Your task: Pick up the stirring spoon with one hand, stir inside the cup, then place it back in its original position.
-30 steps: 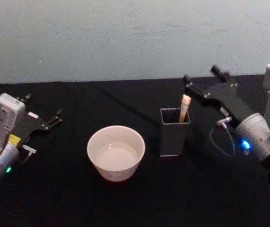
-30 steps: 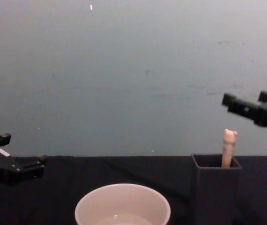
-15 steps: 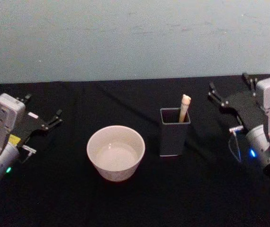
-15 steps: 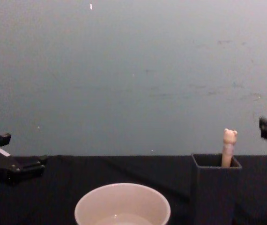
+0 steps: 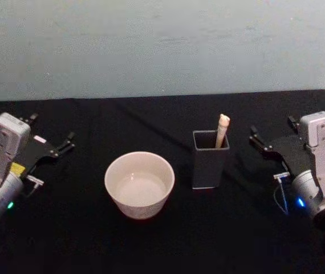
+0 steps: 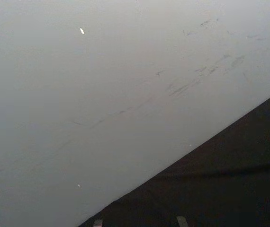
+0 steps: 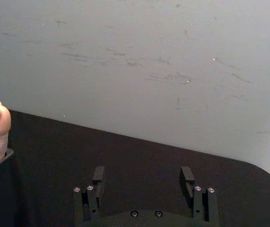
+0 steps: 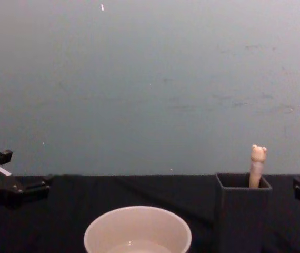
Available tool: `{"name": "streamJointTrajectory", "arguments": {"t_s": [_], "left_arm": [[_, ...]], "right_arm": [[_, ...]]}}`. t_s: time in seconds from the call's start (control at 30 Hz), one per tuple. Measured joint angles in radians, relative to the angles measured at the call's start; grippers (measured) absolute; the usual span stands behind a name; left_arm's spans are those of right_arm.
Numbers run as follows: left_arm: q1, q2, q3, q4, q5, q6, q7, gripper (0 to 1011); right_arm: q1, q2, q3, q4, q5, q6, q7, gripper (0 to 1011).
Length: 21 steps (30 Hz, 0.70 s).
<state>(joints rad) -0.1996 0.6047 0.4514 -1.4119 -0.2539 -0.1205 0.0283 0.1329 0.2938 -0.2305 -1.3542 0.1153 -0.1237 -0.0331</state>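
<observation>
A: At the table's [image 5: 168, 251] centre the cup [image 5: 139, 184] is seen, the holder [image 5: 210, 159] just beside it, the stirring spoon [image 5: 222, 131] stood inside. Nothing lifted?

B: Nothing. Right gripper [image 5: 272, 136] spread wide, empty, near right edge; left gripper [image 5: 52, 141] parked open at left edge. Whether stirring was done cannot be told.

The right pincer [image 5: 272, 132] has drawn back from above the dark holder [image 5: 210, 160] and dropped low toward the worktop [image 5: 82, 240]; the holder and its spoon [image 5: 222, 129] now stand well off to the pincer's left, its fingers [image 7: 98, 177] apart.
</observation>
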Motion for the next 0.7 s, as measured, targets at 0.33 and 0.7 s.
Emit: {"name": "streamJointTrajectory", "arguments": {"t_s": [0.33, 0.7], "left_arm": [[0.000, 0.000, 0.000, 0.000, 0.000, 0.000, 0.000, 1001], [0.000, 0.000, 0.000, 0.000, 0.000, 0.000, 0.000, 1001]], "right_arm": [[-0.001, 0.002, -0.002, -0.003, 0.000, 0.000, 0.000, 1003], [-0.002, 0.003, -0.004, -0.005, 0.000, 0.000, 0.000, 1003]]}}
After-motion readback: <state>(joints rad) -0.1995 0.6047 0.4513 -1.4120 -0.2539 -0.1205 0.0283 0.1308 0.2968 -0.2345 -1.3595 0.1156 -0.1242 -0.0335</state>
